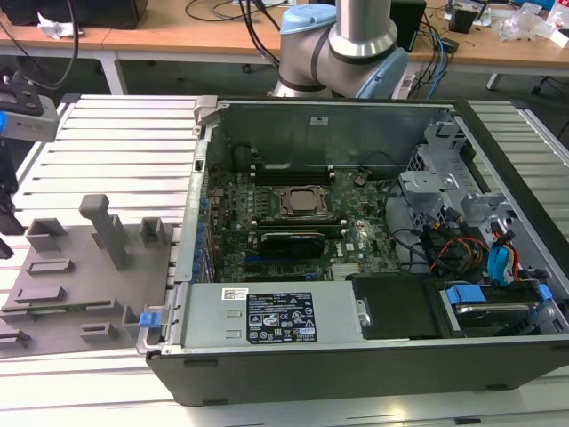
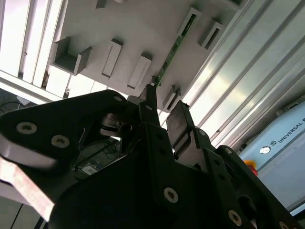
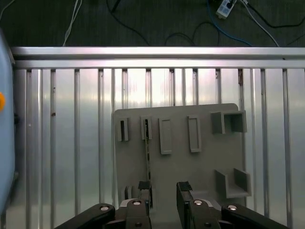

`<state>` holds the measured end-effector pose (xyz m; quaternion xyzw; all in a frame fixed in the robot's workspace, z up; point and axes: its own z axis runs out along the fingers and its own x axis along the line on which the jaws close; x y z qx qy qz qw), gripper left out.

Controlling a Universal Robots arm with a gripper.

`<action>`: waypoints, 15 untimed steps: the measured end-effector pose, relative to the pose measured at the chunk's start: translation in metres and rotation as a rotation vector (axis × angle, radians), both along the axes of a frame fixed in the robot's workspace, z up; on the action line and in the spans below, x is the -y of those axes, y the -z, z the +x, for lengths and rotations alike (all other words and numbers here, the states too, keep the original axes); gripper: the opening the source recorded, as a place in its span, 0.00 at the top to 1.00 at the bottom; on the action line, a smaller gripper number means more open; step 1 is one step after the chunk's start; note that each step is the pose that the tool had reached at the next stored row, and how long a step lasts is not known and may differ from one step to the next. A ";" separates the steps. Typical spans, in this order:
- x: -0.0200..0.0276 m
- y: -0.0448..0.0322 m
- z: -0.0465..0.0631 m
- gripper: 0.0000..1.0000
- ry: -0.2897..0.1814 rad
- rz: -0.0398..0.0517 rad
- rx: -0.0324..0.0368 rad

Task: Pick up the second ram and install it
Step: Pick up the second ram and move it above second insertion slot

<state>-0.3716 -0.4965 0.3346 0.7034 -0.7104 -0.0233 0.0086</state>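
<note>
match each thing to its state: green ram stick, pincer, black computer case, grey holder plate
1. thin green ram stick
2. black metal pincer
3. big black computer case
4. flat grey plastic holder plate

A. lies right beneath the pincer
B. open, fingers apart
C. stands on edge in the holder plate
D. lid off, motherboard showing

Pairs: 1-C, 2-B, 3-D, 4-A
</note>
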 end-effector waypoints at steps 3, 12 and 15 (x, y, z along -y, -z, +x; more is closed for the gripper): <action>0.0000 0.0021 0.000 0.64 0.000 0.0001 0.0001; 0.0000 0.0074 0.000 0.64 0.000 0.0001 0.0001; 0.0001 0.0091 0.000 0.64 0.000 0.0000 0.0001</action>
